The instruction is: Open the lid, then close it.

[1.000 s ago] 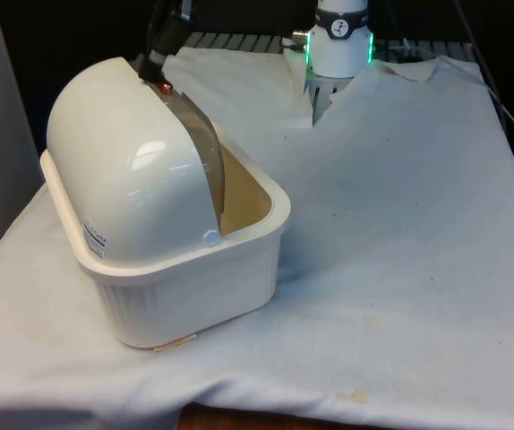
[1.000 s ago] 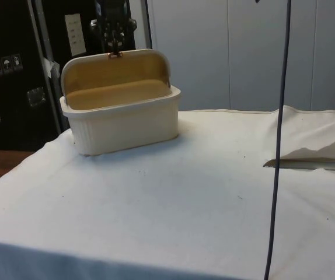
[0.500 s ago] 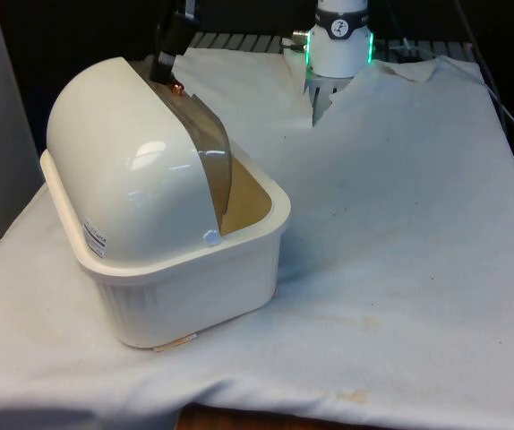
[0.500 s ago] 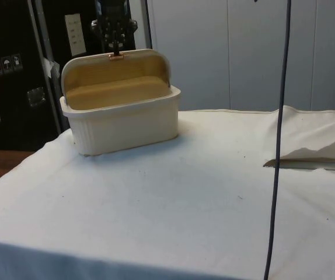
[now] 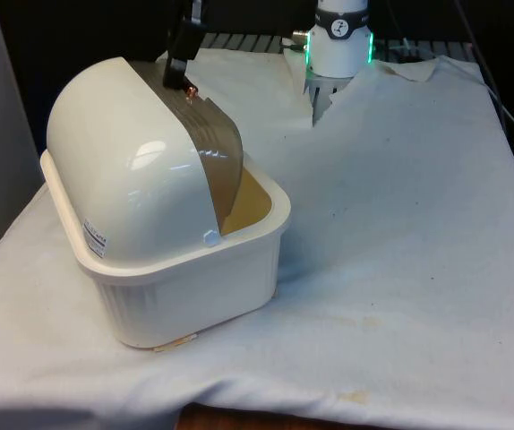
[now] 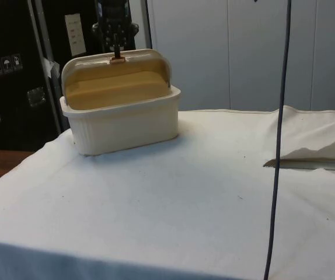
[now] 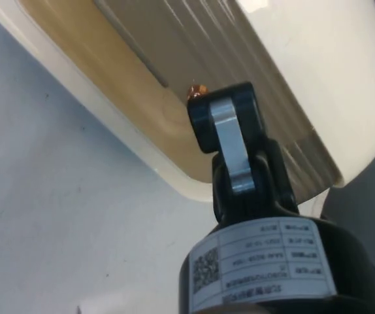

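A cream bread box (image 5: pixel 194 278) stands at the front view's left, one end towards that camera, its domed back (image 5: pixel 123 152) to the left. Its ribbed, brownish see-through roll lid (image 5: pixel 217 152) is drawn partway out of the dome and covers the upper part of the opening. My black gripper (image 5: pixel 184 79) is at the top of the dome, shut on the small copper knob (image 5: pixel 190 89) at the lid's edge. From the side, the gripper (image 6: pixel 117 49) hangs over the box (image 6: pixel 126 122), with the lid (image 6: pixel 118 67) curving down. The wrist view has the gripper (image 7: pixel 217 108) over the knob (image 7: pixel 197 89) and lid (image 7: pixel 194 46).
The white cloth (image 5: pixel 400 224) stretches wide towards the front view's right. It has a slit (image 5: pixel 315 107) in front of the robot's base (image 5: pixel 339 40). A dark cable (image 6: pixel 278 140) hangs down in the side view, and a cloth fold (image 6: pixel 307 160) lies beyond it.
The gripper has moved with the knob towards the front view's right and slightly down. The roll lid has slid further out of the dome, covering more of the opening.
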`<state>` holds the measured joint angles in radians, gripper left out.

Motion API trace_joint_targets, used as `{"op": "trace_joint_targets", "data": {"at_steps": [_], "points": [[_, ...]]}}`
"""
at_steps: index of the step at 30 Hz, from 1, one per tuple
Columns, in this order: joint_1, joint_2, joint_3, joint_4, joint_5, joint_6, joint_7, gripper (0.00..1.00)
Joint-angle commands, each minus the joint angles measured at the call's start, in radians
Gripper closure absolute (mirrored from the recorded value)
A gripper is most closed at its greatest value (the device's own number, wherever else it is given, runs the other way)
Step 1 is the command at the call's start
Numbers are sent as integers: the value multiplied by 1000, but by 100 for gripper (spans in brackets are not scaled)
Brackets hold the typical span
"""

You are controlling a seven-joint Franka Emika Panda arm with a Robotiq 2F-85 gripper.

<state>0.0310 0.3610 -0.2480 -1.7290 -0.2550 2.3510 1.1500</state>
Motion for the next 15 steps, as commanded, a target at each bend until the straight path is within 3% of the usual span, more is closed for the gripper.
{"op": "trace_joint_targets", "data": {"at_steps": [1,3,4,5,10,11,12,15], "points": [[-6,-2,11,1,33,-16,-18,100],[-6,-2,11,3,47,-26,-25,100],[1,0,0,2,23,-14,-10,100],[-6,-2,10,4,61,-34,-31,100],[-6,-3,9,9,101,-64,-48,100],[1,0,0,9,73,-48,-32,100],[-6,-3,9,9,101,-64,-48,100],[-6,-3,9,13,128,-84,-59,100]]}}
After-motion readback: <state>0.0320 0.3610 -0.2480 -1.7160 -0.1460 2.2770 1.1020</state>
